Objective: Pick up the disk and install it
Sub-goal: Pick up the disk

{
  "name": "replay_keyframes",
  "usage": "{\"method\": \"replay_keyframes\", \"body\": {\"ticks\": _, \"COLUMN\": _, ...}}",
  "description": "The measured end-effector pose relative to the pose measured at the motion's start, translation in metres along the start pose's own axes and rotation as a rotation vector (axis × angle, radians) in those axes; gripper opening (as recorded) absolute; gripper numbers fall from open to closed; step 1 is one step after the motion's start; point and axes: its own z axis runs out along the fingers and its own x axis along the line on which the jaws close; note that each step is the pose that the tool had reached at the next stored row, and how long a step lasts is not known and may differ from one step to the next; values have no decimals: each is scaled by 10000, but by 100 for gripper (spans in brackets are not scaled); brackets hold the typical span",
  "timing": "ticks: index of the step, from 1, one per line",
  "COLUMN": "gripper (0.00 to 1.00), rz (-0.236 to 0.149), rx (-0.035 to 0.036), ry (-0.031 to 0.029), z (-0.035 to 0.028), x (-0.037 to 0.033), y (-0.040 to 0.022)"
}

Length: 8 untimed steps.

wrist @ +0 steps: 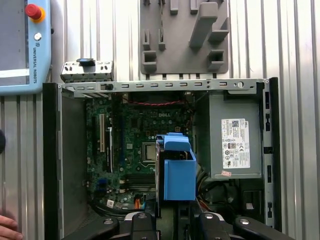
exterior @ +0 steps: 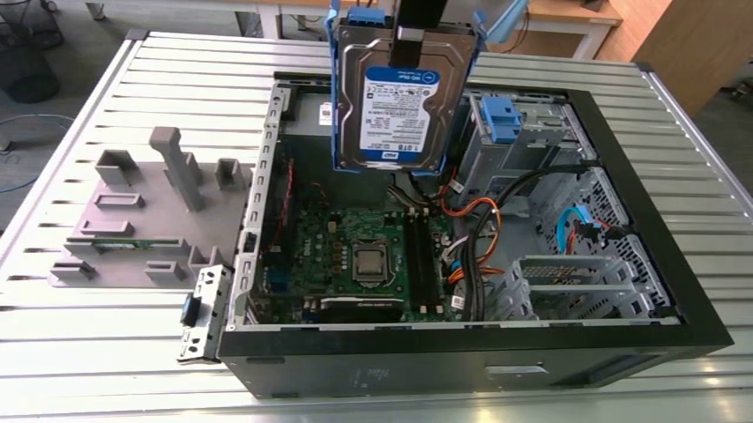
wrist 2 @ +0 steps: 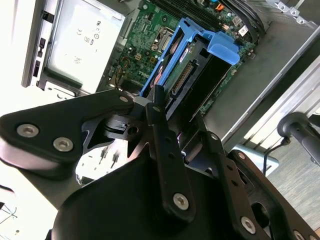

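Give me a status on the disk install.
Done: the pickup. The disk is off the table, clamped in the claw. In hand: it hangs upright above the open computer case, over the motherboard. Left: the install; the disk is not yet seated inside the case.

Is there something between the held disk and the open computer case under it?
Nothing visible covers the case; it lies open. The disk, held by the gripper, hangs above it. Loose cables lie inside, beside the motherboard.
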Motion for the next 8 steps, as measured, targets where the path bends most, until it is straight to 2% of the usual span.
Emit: {"method": "replay_keyframes", "body": {"ticks": 8, "gripper": 35, "rz": 0, "rx": 0, "ry": 0, "z": 2, "x": 72, "y": -3}}
